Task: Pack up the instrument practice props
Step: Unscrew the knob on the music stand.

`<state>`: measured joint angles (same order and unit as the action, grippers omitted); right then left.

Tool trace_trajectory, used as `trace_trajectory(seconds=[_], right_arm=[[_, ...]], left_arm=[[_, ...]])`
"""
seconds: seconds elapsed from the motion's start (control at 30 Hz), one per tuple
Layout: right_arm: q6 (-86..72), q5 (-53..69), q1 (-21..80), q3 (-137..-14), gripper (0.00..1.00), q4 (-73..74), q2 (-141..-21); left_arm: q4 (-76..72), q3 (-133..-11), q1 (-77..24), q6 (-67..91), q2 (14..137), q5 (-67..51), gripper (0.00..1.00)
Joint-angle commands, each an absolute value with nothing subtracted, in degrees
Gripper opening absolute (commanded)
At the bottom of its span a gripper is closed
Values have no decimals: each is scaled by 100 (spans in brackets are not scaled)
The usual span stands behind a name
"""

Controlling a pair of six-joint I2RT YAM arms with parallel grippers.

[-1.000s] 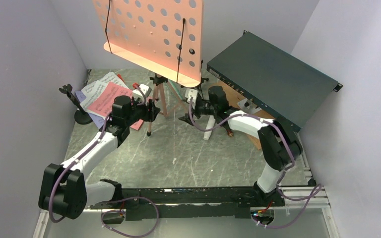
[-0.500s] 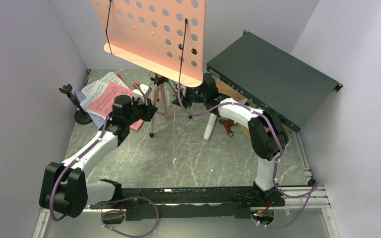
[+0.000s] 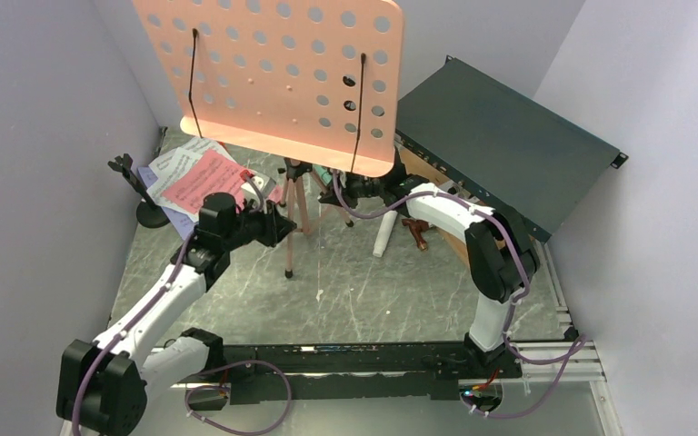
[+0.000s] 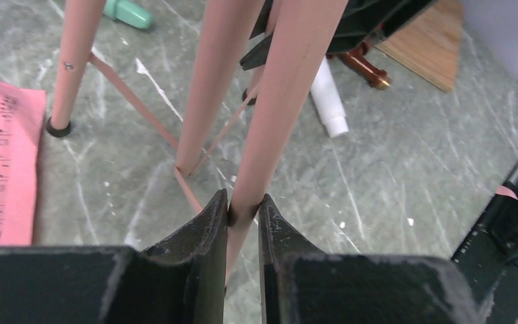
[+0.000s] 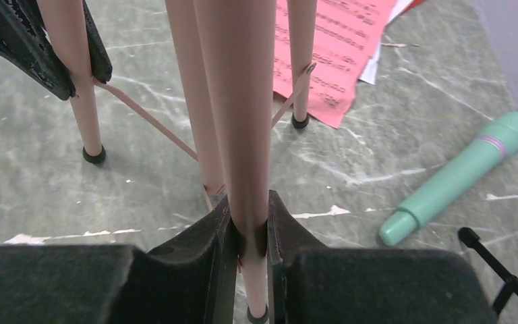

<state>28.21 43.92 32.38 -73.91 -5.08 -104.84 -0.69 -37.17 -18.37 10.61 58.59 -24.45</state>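
Observation:
The pink perforated music tripod (image 3: pixel 273 73) stands at the middle back, its desk high over the table. My left gripper (image 3: pixel 282 227) (image 4: pixel 243 202) is shut on one pink leg (image 4: pixel 283 101) low down. My right gripper (image 3: pixel 341 186) (image 5: pixel 248 202) is shut on another leg (image 5: pixel 236 101) well above its black foot. A green microphone (image 5: pixel 458 177) (image 4: pixel 128 12) and a white microphone (image 3: pixel 384 238) (image 4: pixel 327 98) lie on the table near the legs. Red, white and lavender pages (image 3: pixel 202 180) (image 5: pixel 337 47) lie at the back left, beside a black microphone mount (image 3: pixel 141 195).
The large dark green metal box (image 3: pixel 509 145) leans at the back right, over a brown wooden board (image 4: pixel 432 44). A red-brown handle (image 4: pixel 364 67) lies by the white microphone. Part of a second black mount (image 5: pixel 492 270) shows near the green microphone. Pale lavender walls close in on both sides.
My right gripper reached in under the desk and closed on a tripod leg. The left gripper closed on its leg. The tripod's desk has turned and its near foot has come nearer.

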Motion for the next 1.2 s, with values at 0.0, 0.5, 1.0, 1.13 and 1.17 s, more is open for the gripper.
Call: trace_trajectory(seconds=[0.0,0.5,1.0,1.13,1.17], right_arm=[[3089,5078,3164,-7452,2,276,-10261],[3496,5100,2992,-7332,3,724,-10396],[4000,5448,2988,-7242,5,1091,-10347],[4051,5499,2972,-7220,6,1125,-10353],[4052,5508,2966,-7216,6,1128,-10353]], left_arm=[[-522,-3702,-1949,1908,5246,-3193,1],[-491,-3337,-1969,2652,4503,-3140,42],[-2244,-1975,-1960,1933,2925,-2118,74],[-3289,-1770,-1945,1723,3080,-1714,87],[-3499,-1812,-1917,1708,3229,-1745,87]])
